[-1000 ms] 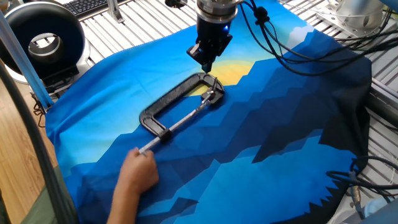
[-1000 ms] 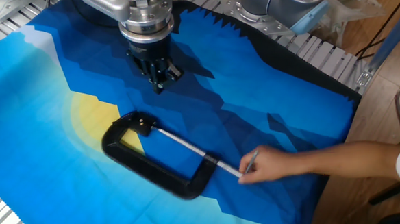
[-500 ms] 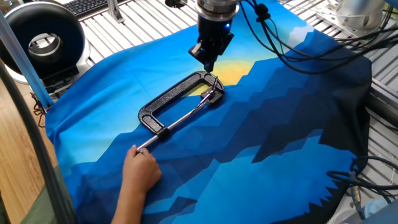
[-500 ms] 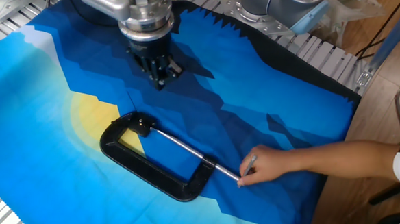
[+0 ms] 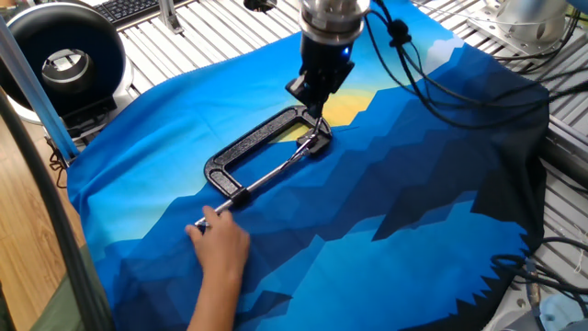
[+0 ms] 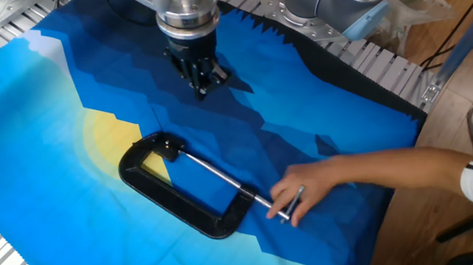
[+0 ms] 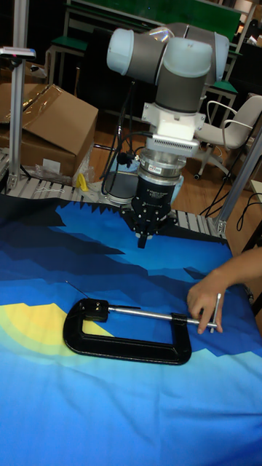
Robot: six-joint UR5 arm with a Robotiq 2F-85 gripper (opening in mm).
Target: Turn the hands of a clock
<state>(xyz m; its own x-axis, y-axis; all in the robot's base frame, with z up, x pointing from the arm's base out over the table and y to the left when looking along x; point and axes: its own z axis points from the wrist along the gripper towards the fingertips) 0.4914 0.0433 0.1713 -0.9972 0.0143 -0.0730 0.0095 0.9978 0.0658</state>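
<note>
A black C-clamp lies flat on the blue cloth. A small dark part sits in its jaw, with a thin needle pointing up and left. It is too small to confirm as the clock. My gripper hovers above the cloth just beyond the jaw end, pointing down, fingers shut together on nothing. A person's hand grips the clamp's screw handle.
The blue patterned cloth covers the table. A round black device and a keyboard sit at the far left. Cables hang from my wrist. A cardboard box and a chair stand behind.
My gripper has shifted sideways along the cloth, staying shut and above the jaw end. The person's hand is still on the screw handle, and the clamp is in about the same place.
</note>
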